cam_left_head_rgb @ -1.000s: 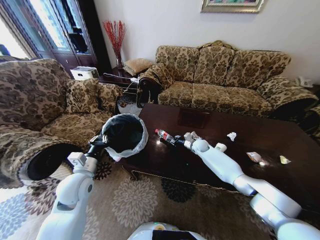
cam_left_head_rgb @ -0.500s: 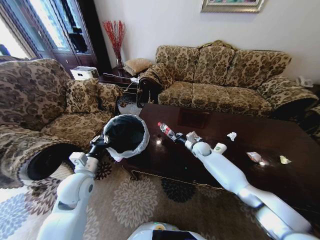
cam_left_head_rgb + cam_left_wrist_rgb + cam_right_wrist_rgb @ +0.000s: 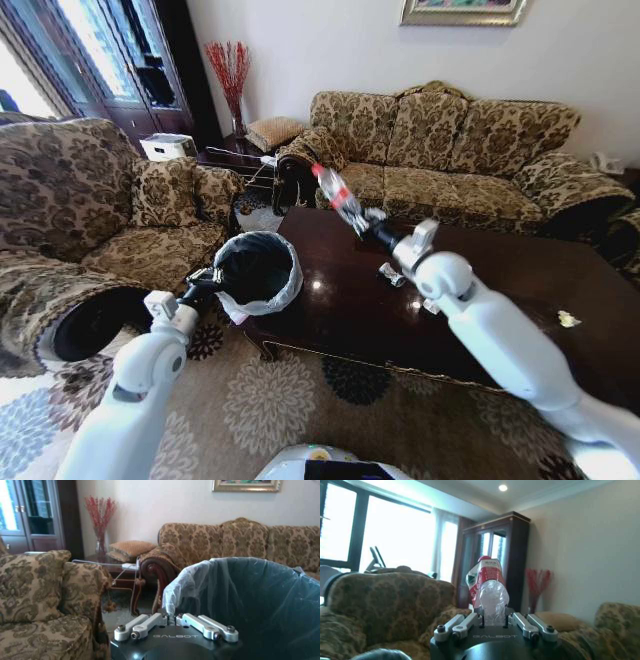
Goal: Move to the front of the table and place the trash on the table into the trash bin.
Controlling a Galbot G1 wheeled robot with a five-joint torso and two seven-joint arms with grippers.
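While the table [image 3: 340,310] carries leftover scraps, the trash bin [image 3: 256,270] hangs at its left corner, clamped at the rim by the left gripper [image 3: 205,283]. Rightward and higher, the right gripper [image 3: 368,227] grasps 1 bottle [image 3: 337,196], long axis tilted up-left toward the bin.

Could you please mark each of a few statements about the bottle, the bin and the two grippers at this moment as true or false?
1. The right gripper holds the plastic bottle lifted off the table. True.
2. The trash bin stands on top of the table. False: the left gripper holds it by the rim beside the table's end.
3. The bin has a whitish plastic liner. True.
4. The bottle's label is blue. False: it is red.
5. A small wrapper lies on the table. True.
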